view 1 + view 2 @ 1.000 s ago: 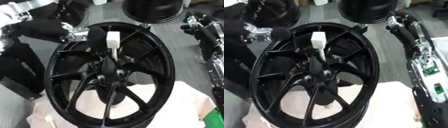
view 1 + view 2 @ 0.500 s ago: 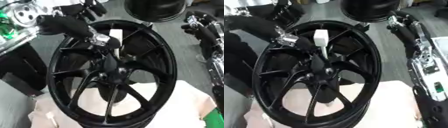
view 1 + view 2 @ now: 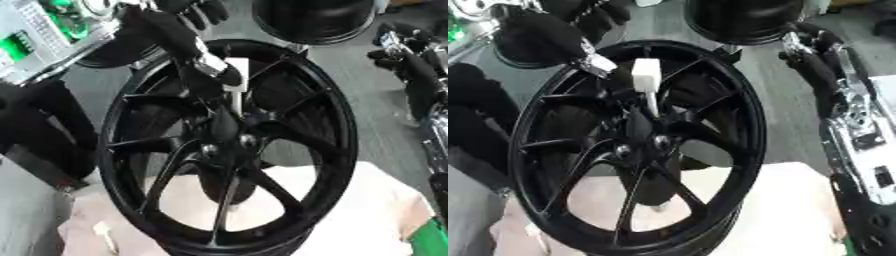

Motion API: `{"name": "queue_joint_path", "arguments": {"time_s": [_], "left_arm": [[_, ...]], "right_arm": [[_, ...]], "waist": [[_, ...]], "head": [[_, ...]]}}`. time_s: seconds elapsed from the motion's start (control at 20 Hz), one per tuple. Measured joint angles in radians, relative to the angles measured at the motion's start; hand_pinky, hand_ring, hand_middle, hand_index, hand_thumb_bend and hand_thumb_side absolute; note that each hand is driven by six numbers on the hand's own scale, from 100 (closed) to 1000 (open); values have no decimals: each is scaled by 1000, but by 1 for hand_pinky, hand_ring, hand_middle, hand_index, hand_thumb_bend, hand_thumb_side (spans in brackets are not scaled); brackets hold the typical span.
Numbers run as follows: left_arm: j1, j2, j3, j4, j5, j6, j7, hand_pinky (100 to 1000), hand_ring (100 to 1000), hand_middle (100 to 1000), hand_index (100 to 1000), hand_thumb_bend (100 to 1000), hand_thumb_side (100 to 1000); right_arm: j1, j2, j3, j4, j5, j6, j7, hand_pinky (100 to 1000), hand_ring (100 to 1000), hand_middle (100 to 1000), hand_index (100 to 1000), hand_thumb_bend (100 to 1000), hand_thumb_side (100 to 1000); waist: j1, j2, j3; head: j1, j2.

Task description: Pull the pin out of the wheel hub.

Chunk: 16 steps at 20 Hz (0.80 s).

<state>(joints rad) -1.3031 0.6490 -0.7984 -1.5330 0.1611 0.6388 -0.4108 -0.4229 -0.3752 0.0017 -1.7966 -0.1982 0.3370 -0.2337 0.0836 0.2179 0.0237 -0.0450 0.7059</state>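
Reaching in from the upper left, the left hand hovers just beside the white-headed pin, fingers apparently uncurled, ready to grasp it where it stands in the wheel hub below.

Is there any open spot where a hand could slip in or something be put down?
Grey floor between the wheel and the right arm is bare. Around the white pin it is crowded by the left hand.

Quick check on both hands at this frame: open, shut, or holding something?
Left hand: at the pin's white head above the wheel hub; fingers unclear, holding nothing.
Right hand: idle at the right edge; fingers cannot be told.
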Motion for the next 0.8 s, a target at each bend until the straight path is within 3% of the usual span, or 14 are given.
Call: {"name": "queue_joint_path", "arguments": {"time_s": [0.35, 0.8], "left_arm": [[-11, -53, 7, 110, -105, -98, -105, 920, 894, 839, 852, 679, 157], [-18, -109, 63, 249, -249, -222, -247, 910, 887, 835, 825, 652, 148]], "right_arm": [[-1, 1, 5, 0, 0, 0, 4, 822, 694, 669, 831, 188, 474], [-10, 5, 7, 0, 0, 2, 9, 823, 693, 670, 831, 170, 487]], "waist": [[-1, 0, -8], [-6, 0, -22]], "head": [[6, 0], [13, 0]]}}
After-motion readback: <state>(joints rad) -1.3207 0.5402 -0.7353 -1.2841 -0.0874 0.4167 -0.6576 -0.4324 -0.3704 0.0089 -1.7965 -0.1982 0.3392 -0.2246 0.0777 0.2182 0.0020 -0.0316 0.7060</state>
